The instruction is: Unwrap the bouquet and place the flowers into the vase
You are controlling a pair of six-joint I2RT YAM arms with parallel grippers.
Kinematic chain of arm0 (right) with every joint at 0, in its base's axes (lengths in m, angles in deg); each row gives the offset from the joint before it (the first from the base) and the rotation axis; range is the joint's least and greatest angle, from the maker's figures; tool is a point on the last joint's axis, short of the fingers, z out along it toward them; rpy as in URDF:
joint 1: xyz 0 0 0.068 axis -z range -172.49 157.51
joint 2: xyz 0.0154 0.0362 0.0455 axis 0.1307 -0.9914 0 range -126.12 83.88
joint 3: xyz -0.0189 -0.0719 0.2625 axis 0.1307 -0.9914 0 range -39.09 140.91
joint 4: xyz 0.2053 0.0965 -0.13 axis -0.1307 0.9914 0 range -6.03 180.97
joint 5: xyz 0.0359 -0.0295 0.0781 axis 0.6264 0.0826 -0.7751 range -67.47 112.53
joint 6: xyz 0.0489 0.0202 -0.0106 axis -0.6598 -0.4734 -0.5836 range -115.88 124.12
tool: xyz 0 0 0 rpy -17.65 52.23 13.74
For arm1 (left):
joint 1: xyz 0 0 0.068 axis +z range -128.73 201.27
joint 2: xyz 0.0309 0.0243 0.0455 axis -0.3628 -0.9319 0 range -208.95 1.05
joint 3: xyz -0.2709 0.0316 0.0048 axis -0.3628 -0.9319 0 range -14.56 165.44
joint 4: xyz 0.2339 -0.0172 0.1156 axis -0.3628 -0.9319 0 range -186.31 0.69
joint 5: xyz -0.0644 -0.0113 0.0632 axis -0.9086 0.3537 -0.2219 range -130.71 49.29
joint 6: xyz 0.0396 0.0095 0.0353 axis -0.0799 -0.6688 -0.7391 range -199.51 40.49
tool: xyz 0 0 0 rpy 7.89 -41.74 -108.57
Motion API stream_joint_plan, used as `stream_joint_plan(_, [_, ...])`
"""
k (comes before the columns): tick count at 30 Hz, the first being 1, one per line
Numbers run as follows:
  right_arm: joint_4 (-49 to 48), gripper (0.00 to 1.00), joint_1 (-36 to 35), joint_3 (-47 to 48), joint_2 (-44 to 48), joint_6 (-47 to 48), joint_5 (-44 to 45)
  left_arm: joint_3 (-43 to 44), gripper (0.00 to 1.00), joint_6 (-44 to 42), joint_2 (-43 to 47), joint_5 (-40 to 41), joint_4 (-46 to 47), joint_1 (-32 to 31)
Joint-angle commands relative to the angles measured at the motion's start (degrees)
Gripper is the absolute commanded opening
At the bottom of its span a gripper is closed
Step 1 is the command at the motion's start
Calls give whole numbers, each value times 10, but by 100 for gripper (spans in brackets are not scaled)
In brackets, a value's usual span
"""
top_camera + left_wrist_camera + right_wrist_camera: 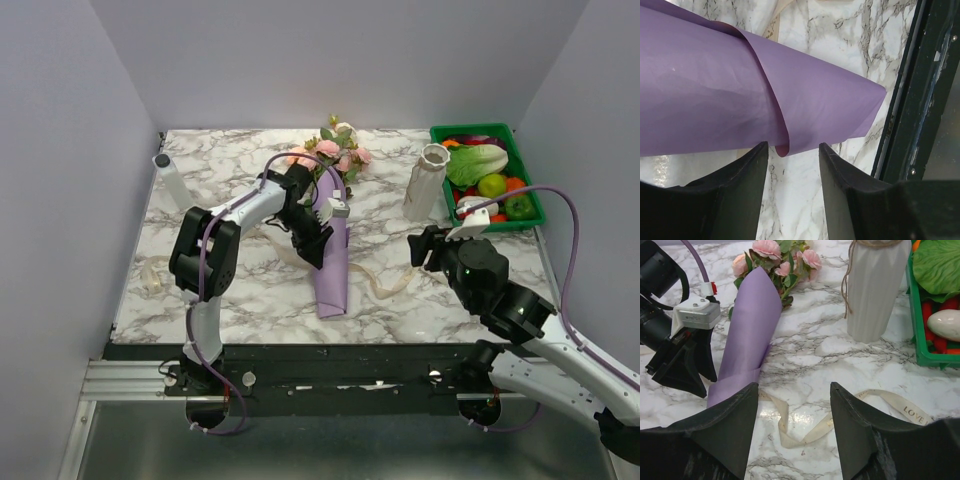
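The bouquet lies flat in the middle of the marble table, its lilac paper cone (333, 260) pointing toward me. The flowers (335, 150), pink and peach roses with leaves, stick out of its far end. My left gripper (312, 240) hangs against the cone's left side. In the left wrist view its jaws (793, 147) stand apart, and the paper's (740, 90) overlapping edge dips just between the tips. The cream ribbon (385, 285) lies loose on the table right of the cone. My right gripper (794, 386) is open above the ribbon (790, 437), holding nothing. The vase (427, 182) stands upright at the back right.
A green tray (500, 226) of plastic vegetables sits right of the vase. A small white bottle (170, 178) stands at the back left. Another cream strip (152, 272) lies near the table's left edge. The table's black front edge (910, 100) runs close to the cone's tip.
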Motion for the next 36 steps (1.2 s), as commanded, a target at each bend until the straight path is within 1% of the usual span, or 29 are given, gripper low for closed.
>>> stream_joint_plan(1, [-1, 66, -4, -5, 3, 7, -14, 9, 53, -3, 0, -3, 2, -6])
stream_joint_plan(6, [-1, 63, -4, -2, 8, 9, -19, -15, 53, -11, 11, 7, 19, -7])
stream_joint_plan(10, [-3, 60, -5, -2, 3, 4, -22, -17, 49, -11, 10, -1, 19, -12])
stream_joint_plan(11, [-3, 59, -5, -1, 1, 2, -19, -16, 47, -10, 9, 0, 18, -13])
stream_joint_plan(12, [-2, 57, -5, 1, -1, -5, -17, -13, 43, -11, 6, 1, 15, -14])
stream_joint_plan(14, [2, 55, -5, 5, -8, -7, -17, -4, 38, -12, 2, 1, 2, -15])
stream_joint_plan(15, [3, 55, -5, 7, -11, -7, -17, -2, 31, -14, 1, 1, -2, -15])
stream_joint_plan(17, [2, 54, -5, 8, -10, -8, -17, 4, 21, -21, 0, 0, -16, -15])
stream_joint_plan(18, [1, 54, -5, 7, -10, -9, -18, 7, 14, -23, 0, 1, -18, -15])
stream_joint_plan(24, [4, 53, -5, 7, -6, -17, -19, 18, 13, -18, 9, 16, -34, -18])
stream_joint_plan(28, [5, 53, -6, 7, -1, -16, -15, 27, 11, -10, 31, 6, -43, -18])
stream_joint_plan(31, [5, 53, -5, 9, -1, -18, -14, 47, 11, -7, 49, -5, -68, -23])
stream_joint_plan(36, [4, 52, -5, 7, 2, -25, -12, 106, 11, 1, 75, -28, -128, -43])
